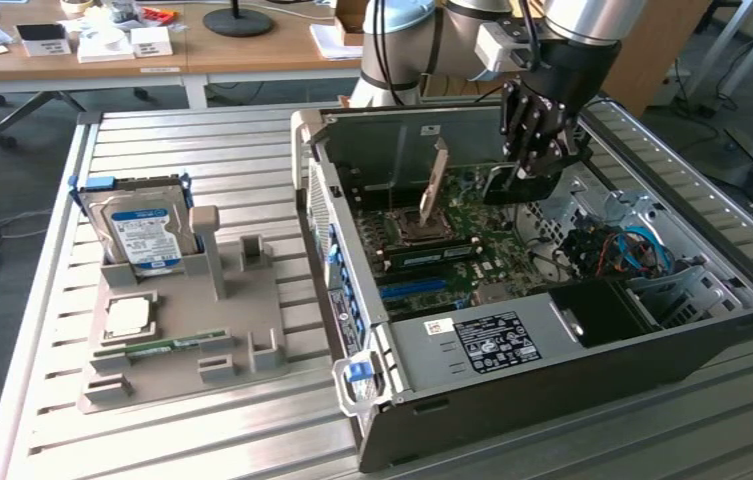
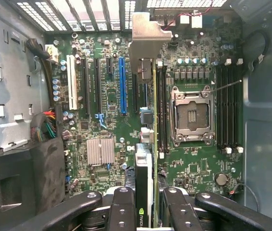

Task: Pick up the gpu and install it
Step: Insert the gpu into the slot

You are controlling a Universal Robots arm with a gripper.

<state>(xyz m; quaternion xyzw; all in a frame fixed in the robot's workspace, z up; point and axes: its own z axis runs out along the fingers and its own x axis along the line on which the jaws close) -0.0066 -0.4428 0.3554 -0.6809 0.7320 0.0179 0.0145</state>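
From the wrist view, my gripper is clamped on the gpu, which is held edge-on over the motherboard, with its bracket toward the rear wall of the case. The exterior view adds height: the card hangs above the board and, as far as I can judge, is not seated.

Slatted metal table carries grey parts holder, open computer case
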